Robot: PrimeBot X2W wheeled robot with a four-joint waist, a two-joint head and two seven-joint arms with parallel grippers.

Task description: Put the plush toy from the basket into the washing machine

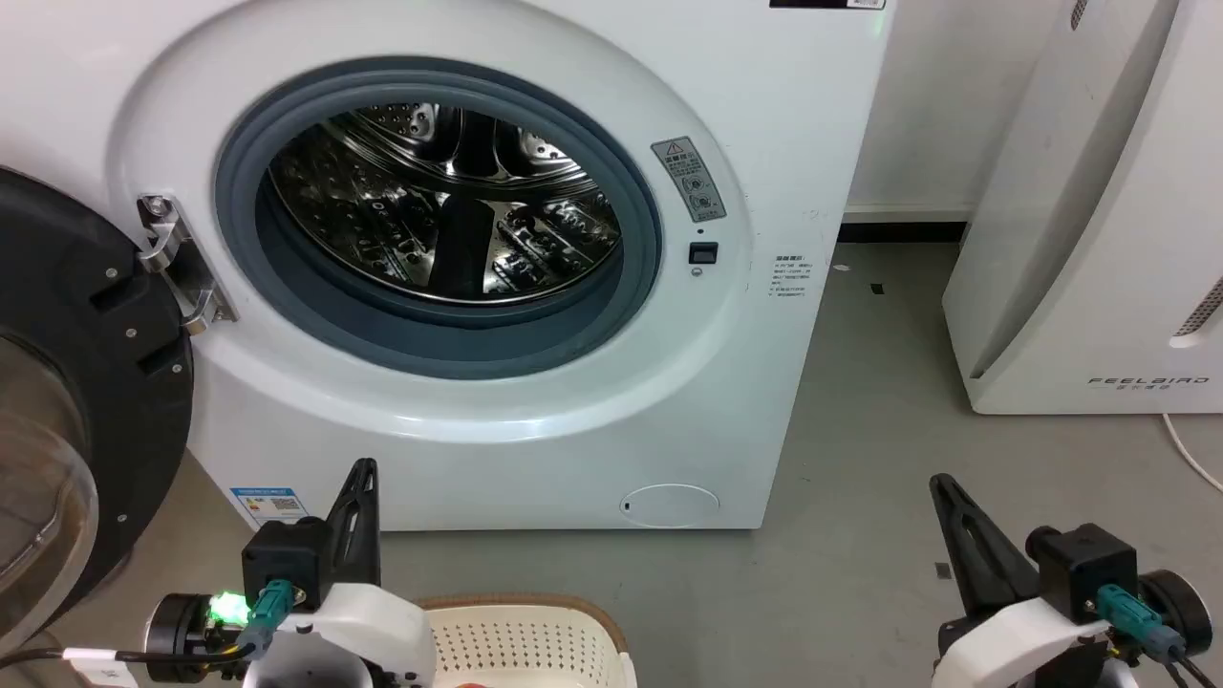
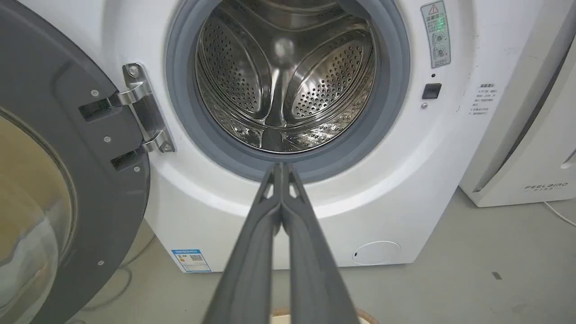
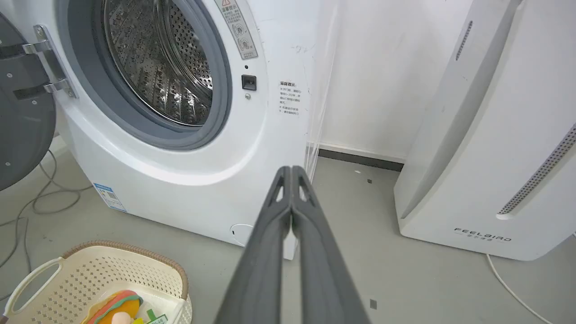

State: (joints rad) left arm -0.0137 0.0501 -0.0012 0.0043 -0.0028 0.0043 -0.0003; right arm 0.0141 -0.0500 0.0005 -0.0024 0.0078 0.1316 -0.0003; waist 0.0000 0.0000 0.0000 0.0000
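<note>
Toy (image 3: 118,308) lies in the basket (image 3: 90,274), in front of the washing machine (image 1: 573,401), door (image 1: 86,382) swung open. Left hand (image 2: 282,168) and right hand (image 3: 291,171) are both closed, empty.

Washing machine (image 1: 535,459) white; gasket (image 1: 642,277) grey; drum (image 2: 328,76) shiny steel, dot-perforated; door (image 1: 86,315) black-grey. Basket (image 3: 112,270) cream with hole grid, brown woven rim. Plush toy (image 3: 118,303) orange with red and green bands. Floor (image 1: 860,535) grey. Left claw (image 2: 281,167) and right claw (image 3: 291,168) dark grey.
</note>
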